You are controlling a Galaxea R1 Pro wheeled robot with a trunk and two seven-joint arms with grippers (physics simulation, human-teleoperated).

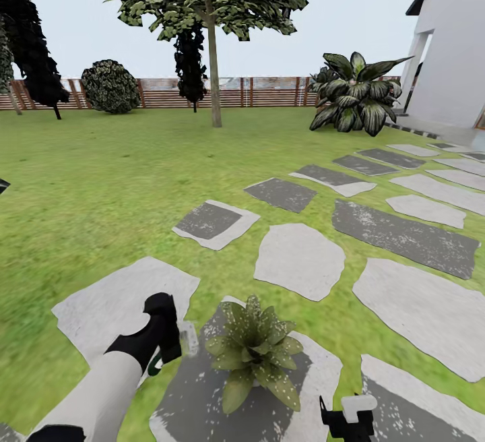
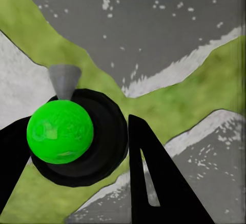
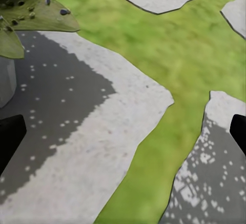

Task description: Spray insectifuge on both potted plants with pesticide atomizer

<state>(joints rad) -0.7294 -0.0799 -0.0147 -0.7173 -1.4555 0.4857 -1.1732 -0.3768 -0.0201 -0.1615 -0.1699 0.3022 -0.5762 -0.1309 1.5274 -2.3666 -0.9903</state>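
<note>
The jaws of the left gripper (image 1: 176, 334) are closed around the pesticide atomizer (image 1: 188, 338), held just beside one potted plant (image 1: 256, 354) on a grey stepping slab (image 1: 195, 395) in the garden. So pickup looks done; spraying this plant seems to be in hand, and a second plant is left.

Left wrist view: dark fingers (image 2: 154, 183) flank the atomizer's green ball (image 2: 60, 131) and grey nozzle (image 2: 64, 80).

Right wrist view: the right gripper (image 3: 123, 131) is wide open and empty, near a speckled leaf (image 3: 36, 11).

Head high over slabs (image 1: 296, 260), wrists close above
</note>
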